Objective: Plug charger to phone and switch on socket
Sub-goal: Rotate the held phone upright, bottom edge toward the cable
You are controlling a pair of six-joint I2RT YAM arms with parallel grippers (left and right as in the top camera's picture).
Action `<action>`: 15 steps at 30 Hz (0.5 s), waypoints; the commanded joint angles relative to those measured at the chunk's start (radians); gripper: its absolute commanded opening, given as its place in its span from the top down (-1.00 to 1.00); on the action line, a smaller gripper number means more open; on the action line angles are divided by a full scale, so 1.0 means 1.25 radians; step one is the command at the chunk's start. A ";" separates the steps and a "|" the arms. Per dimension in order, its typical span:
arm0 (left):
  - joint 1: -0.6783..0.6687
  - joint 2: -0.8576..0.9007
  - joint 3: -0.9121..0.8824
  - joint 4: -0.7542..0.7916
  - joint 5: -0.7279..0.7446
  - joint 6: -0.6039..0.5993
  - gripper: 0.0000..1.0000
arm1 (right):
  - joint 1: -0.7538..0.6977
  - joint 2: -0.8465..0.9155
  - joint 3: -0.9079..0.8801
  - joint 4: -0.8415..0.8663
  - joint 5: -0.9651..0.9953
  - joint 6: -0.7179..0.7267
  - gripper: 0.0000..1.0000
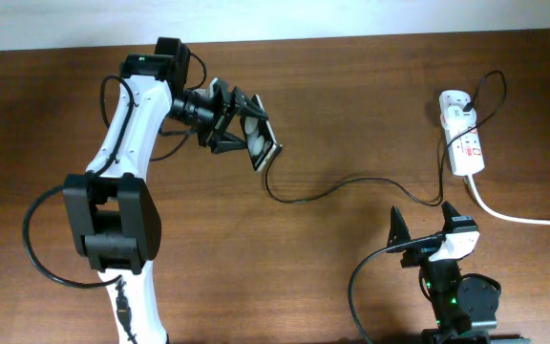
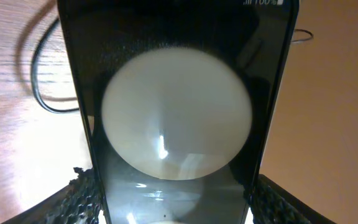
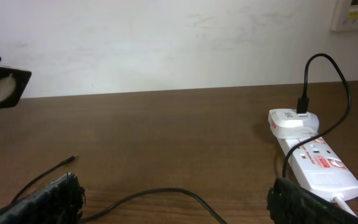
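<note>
Left gripper (image 1: 235,126) clamped on phone (image 1: 261,143), raised, tilted, well left of socket (image 1: 463,143). Charger (image 1: 351,182) tip seems loose on table (image 1: 351,86), left of socket; risk: tilted phone slips in clamp during insertion. Right gripper (image 1: 422,221) jaws apart, near socket; could snag charger, drag tip away.

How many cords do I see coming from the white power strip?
2. The thin black charger cable leaves the adapter on the power strip and runs left across the table. The thick white cord leaves its near end, toward the right edge. None seems hidden.
</note>
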 commanded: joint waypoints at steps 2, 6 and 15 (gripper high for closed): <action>0.001 -0.005 0.021 -0.001 0.056 -0.005 1.00 | -0.004 -0.006 -0.004 -0.004 -0.005 0.005 -0.97; 0.001 -0.005 0.021 -0.002 0.056 -0.005 1.00 | -0.004 -0.006 -0.004 -0.004 -0.005 0.005 -0.97; 0.003 -0.005 0.021 -0.004 0.163 -0.135 1.00 | -0.004 -0.006 -0.004 -0.004 -0.005 0.005 -0.97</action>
